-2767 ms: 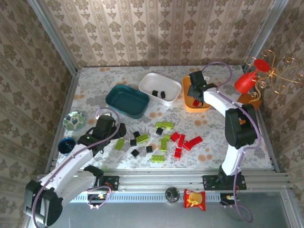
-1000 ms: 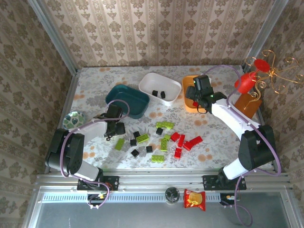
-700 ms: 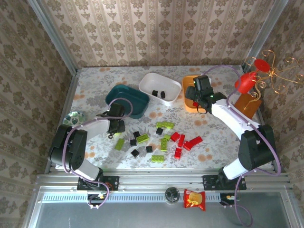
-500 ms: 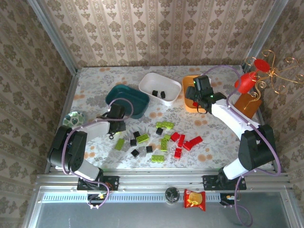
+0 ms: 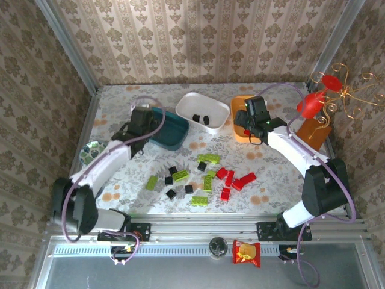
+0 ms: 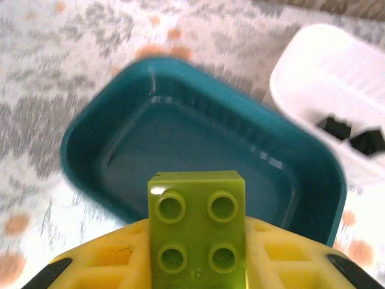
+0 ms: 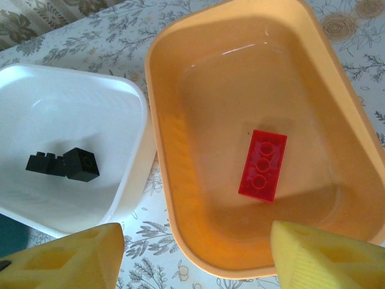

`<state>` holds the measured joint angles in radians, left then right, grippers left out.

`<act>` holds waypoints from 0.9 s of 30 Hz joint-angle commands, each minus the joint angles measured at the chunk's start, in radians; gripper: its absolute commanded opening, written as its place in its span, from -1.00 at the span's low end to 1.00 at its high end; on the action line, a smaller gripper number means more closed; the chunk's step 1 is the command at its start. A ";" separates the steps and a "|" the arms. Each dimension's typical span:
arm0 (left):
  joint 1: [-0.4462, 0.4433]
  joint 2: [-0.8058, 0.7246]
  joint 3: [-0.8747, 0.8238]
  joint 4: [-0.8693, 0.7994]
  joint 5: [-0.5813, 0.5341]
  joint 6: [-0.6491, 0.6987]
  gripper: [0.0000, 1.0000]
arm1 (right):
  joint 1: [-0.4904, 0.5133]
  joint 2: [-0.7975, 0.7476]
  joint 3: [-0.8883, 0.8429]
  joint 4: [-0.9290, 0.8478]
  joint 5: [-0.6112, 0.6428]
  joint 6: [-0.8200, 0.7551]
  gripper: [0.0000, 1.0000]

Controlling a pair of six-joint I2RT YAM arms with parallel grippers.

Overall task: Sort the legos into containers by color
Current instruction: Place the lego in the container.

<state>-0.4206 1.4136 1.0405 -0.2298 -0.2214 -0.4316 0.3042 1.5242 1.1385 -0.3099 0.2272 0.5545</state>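
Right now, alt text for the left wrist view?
A lime-green lego, studs facing the camera, is pinched between yellow fingers above the near side of the dark teal tray, which shows no bricks inside. The white tray at upper right holds black legos.

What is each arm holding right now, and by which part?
Left jaws pinch a lime-green lego by its near end; right jaws stand open, holding nothing.
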 commanded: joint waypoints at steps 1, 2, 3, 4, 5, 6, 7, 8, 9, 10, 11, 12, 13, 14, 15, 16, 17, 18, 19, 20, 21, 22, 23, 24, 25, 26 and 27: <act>0.022 0.167 0.133 -0.011 0.026 0.056 -0.42 | 0.009 -0.048 -0.026 -0.019 -0.003 0.018 0.34; 0.025 0.228 0.180 -0.028 0.024 0.066 -0.42 | 0.012 -0.062 -0.035 -0.027 -0.002 0.016 0.34; 0.029 0.283 0.230 -0.054 0.023 0.071 -0.43 | 0.014 -0.077 -0.046 -0.036 -0.002 0.016 0.34; 0.036 0.324 0.259 -0.070 0.022 0.073 -0.44 | 0.016 -0.092 -0.055 -0.043 -0.004 0.015 0.34; 0.045 0.363 0.283 -0.078 0.023 0.072 -0.43 | 0.019 -0.110 -0.069 -0.052 -0.007 0.015 0.34; 0.058 0.391 0.296 -0.079 0.037 0.062 -0.40 | 0.025 -0.125 -0.084 -0.057 -0.017 0.015 0.34; 0.070 0.409 0.301 -0.070 0.056 0.050 -0.34 | 0.028 -0.128 -0.098 -0.064 -0.024 0.015 0.34; 0.083 0.424 0.307 -0.060 0.077 0.034 -0.27 | 0.034 -0.164 -0.113 -0.073 -0.037 0.016 0.34; 0.093 0.434 0.313 -0.050 0.095 0.020 -0.21 | 0.042 -0.176 -0.126 -0.084 -0.049 0.015 0.34; 0.097 0.439 0.321 -0.044 0.105 0.014 -0.15 | 0.048 -0.182 -0.138 -0.093 -0.060 0.015 0.35; 0.098 0.444 0.333 -0.043 0.113 0.012 -0.05 | 0.054 -0.190 -0.152 -0.104 -0.076 0.013 0.35; 0.098 0.446 0.348 -0.047 0.122 0.012 0.05 | 0.060 -0.196 -0.166 -0.118 -0.095 0.011 0.36; 0.097 0.442 0.358 -0.048 0.128 0.010 0.14 | 0.066 -0.199 -0.177 -0.129 -0.109 0.009 0.37; 0.098 0.433 0.365 -0.049 0.138 0.008 0.26 | 0.073 -0.206 -0.190 -0.141 -0.123 0.006 0.38; 0.097 0.417 0.364 -0.044 0.150 0.003 0.36 | 0.084 -0.212 -0.204 -0.149 -0.140 0.000 0.40; 0.096 0.396 0.357 -0.033 0.163 -0.003 0.42 | 0.093 -0.220 -0.215 -0.156 -0.152 -0.005 0.40; 0.095 0.363 0.341 -0.016 0.178 -0.008 0.49 | 0.106 -0.225 -0.227 -0.167 -0.158 -0.010 0.41; 0.093 0.327 0.320 0.002 0.193 -0.019 0.55 | 0.121 -0.232 -0.240 -0.177 -0.169 -0.016 0.41; 0.089 0.292 0.299 0.017 0.208 -0.028 0.58 | 0.131 -0.234 -0.248 -0.187 -0.177 -0.017 0.41; 0.084 0.251 0.269 0.040 0.226 -0.036 0.62 | 0.144 -0.233 -0.261 -0.192 -0.188 -0.017 0.42; 0.077 0.207 0.238 0.057 0.240 -0.042 0.65 | 0.159 -0.229 -0.276 -0.179 -0.211 -0.024 0.42; 0.069 0.170 0.209 0.072 0.251 -0.046 0.68 | 0.171 -0.221 -0.286 -0.164 -0.240 -0.042 0.43; 0.055 0.127 0.171 0.088 0.259 -0.049 0.71 | 0.188 -0.205 -0.287 -0.154 -0.264 -0.066 0.45; 0.038 0.086 0.135 0.097 0.261 -0.047 0.76 | 0.211 -0.182 -0.277 -0.154 -0.258 -0.088 0.54; 0.020 0.047 0.097 0.102 0.259 -0.042 0.80 | 0.235 -0.156 -0.263 -0.153 -0.243 -0.114 0.57; 0.003 0.014 0.063 0.102 0.255 -0.037 0.82 | 0.255 -0.141 -0.243 -0.152 -0.224 -0.135 0.59; -0.018 -0.018 0.030 0.093 0.248 -0.031 0.84 | 0.274 -0.086 -0.219 -0.156 -0.200 -0.151 0.60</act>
<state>-0.3927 1.4536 1.1534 -0.1467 -0.0025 -0.4599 0.5331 1.3609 0.8707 -0.4530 0.0250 0.4858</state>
